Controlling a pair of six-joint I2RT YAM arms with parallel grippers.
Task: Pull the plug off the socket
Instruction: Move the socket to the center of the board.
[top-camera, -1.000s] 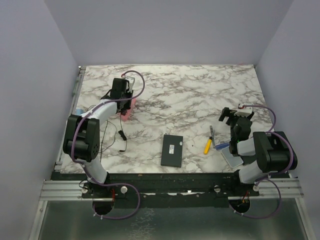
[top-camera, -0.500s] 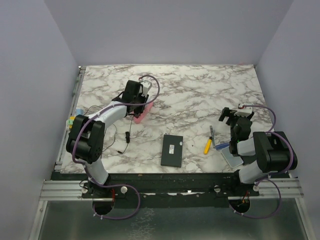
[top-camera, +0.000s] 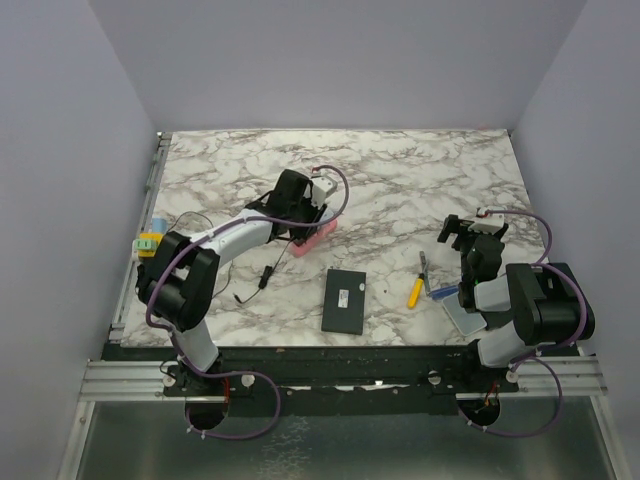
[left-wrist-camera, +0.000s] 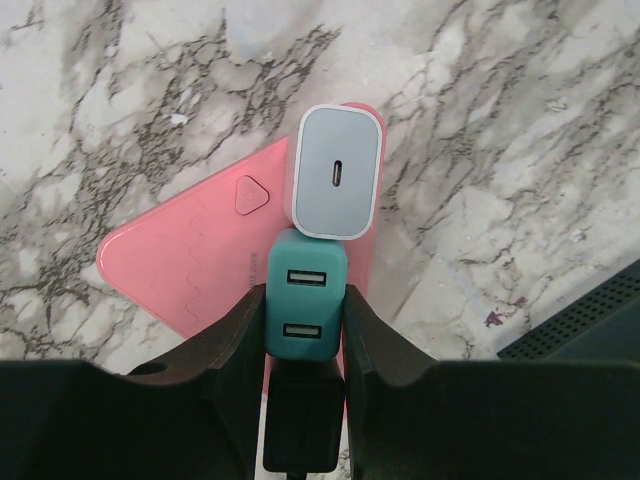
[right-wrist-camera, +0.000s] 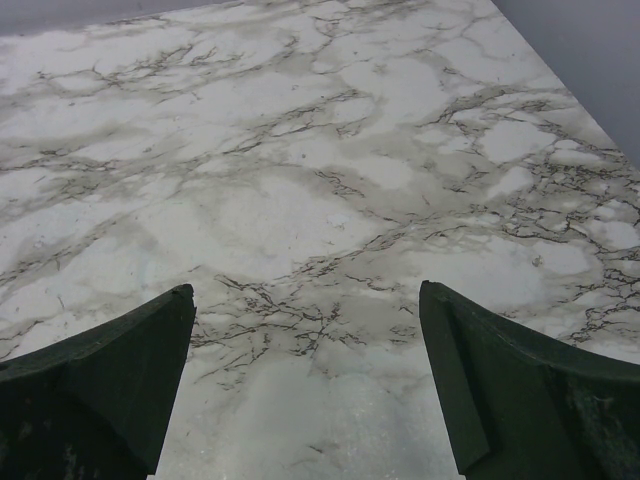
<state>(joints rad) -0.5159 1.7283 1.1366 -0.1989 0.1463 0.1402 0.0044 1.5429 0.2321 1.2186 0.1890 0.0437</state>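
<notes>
My left gripper (left-wrist-camera: 305, 318) is shut on a teal two-port plug (left-wrist-camera: 307, 255) that sits in the pink socket strip (left-wrist-camera: 180, 275). A black plug (left-wrist-camera: 300, 420) lies between the jaws just behind the teal one. A white charger (left-wrist-camera: 337, 172) is also seated in the strip, just beyond the teal plug. In the top view the left gripper (top-camera: 300, 212) and the pink strip (top-camera: 314, 240) are near the table's middle. My right gripper (top-camera: 470, 228) rests open at the right, with only marble between its fingers (right-wrist-camera: 120, 360).
A thin black cable (top-camera: 265, 275) trails left of the strip. A black flat slab (top-camera: 345, 300) lies in front of it. A yellow tool (top-camera: 415, 292), a blue item (top-camera: 445, 292) and a grey pad (top-camera: 462, 316) sit by the right arm. Small yellow and teal pieces (top-camera: 148, 242) sit at the left edge.
The left arm has swung right and nearer, carrying the pink strip with the plugs from the back left toward the table's middle. The right arm has not moved.
</notes>
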